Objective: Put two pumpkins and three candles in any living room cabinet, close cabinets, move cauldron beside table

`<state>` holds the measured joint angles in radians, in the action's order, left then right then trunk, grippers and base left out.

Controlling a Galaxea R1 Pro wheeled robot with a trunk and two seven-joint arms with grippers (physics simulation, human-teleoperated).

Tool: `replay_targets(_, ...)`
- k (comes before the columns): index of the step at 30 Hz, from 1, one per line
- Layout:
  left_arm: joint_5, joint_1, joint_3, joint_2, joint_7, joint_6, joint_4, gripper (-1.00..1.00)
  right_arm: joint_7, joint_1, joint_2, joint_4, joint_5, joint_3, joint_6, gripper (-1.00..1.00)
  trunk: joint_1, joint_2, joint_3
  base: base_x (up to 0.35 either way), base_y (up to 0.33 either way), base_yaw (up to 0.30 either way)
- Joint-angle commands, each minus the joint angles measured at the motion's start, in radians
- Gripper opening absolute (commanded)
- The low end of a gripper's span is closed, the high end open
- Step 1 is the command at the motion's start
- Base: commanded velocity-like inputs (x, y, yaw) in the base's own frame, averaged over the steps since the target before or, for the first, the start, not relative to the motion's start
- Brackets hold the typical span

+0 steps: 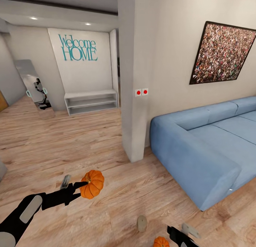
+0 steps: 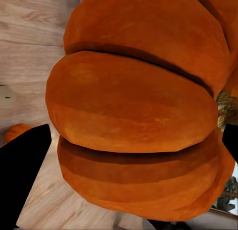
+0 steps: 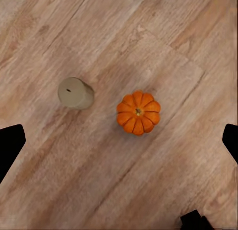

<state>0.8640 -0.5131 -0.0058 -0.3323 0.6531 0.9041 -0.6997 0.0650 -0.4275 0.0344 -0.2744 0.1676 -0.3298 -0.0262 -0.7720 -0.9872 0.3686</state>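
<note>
A room with a pale wood floor [image 1: 106,147] seen from the robot's head. On the far white wall, teal lettering reads "Welcome HOME" [image 1: 78,47]. Below it sits a low white shelf [image 1: 91,102], and to its left a mirror [image 1: 35,88] leans against the wall. A white pillar [image 1: 133,80] stands mid-room and carries two small white switches [image 1: 141,92] with red dots. Right of the pillar is a blue sofa [image 1: 202,147], and above it hangs a dark-framed picture [image 1: 223,53] of dense multicoloured speckles with no readable writing. At the lower left, the black left arm reaches forward and its left gripper [image 1: 84,185] is clenched on a pumpkin [image 1: 92,184], held up off the floor; in the left wrist view the same orange ribbed pumpkin [image 2: 139,111] sits right between the two black fingers [image 2: 25,170]. Near the bottom edge of the head view, a tan candle [image 1: 142,223] stands on the floor, and a second pumpkin [image 1: 161,242] rests on the floor just beside it, toward the right arm. The right gripper [image 1: 185,236] hovers by that pumpkin with its jaws spread and nothing between them. The right wrist view looks straight down on the second pumpkin [image 3: 138,112] and the candle [image 3: 75,93], near each other but apart, with the finger tips [image 3: 10,145] wide at either side.
</note>
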Motion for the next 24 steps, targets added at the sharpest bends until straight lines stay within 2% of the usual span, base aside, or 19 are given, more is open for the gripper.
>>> replay_targets(1, 0.002, -0.001, 0.000, -0.001, 0.004, 0.004, 0.000, -1.00, 0.011, 0.000, 0.000, 0.000, 0.021, 0.004, -0.003, 1.00, -0.004, -0.008, 0.004, 0.000, 0.000, 0.000)
replay_targets(5, 0.002, -0.001, -0.001, -0.001, 0.009, 0.004, 0.000, -1.00, 0.022, 0.000, -0.001, 0.001, 0.036, 0.004, -0.003, 1.00, -0.019, -0.036, 0.017, 0.000, 0.000, 0.000)
replay_targets(18, 0.006, -0.001, -0.002, -0.006, 0.010, 0.005, 0.002, -1.00, 0.022, 0.000, -0.001, 0.002, 0.043, 0.003, -0.001, 1.00, -0.069, -0.127, 0.058, 0.000, 0.000, 0.000)
replay_targets(20, 0.009, 0.000, -0.002, -0.013, 0.011, 0.006, 0.002, -1.00, 0.020, 0.000, -0.001, 0.003, 0.059, 0.003, 0.001, 1.00, -0.077, -0.141, 0.064, 0.000, 0.000, 0.000)
replay_targets(24, 0.011, -0.001, -0.002, -0.018, 0.013, 0.006, 0.003, -1.00, 0.011, 0.000, -0.007, 0.003, 0.116, 0.004, 0.006, 1.00, -0.092, -0.169, 0.076, 0.000, 0.000, 0.000)
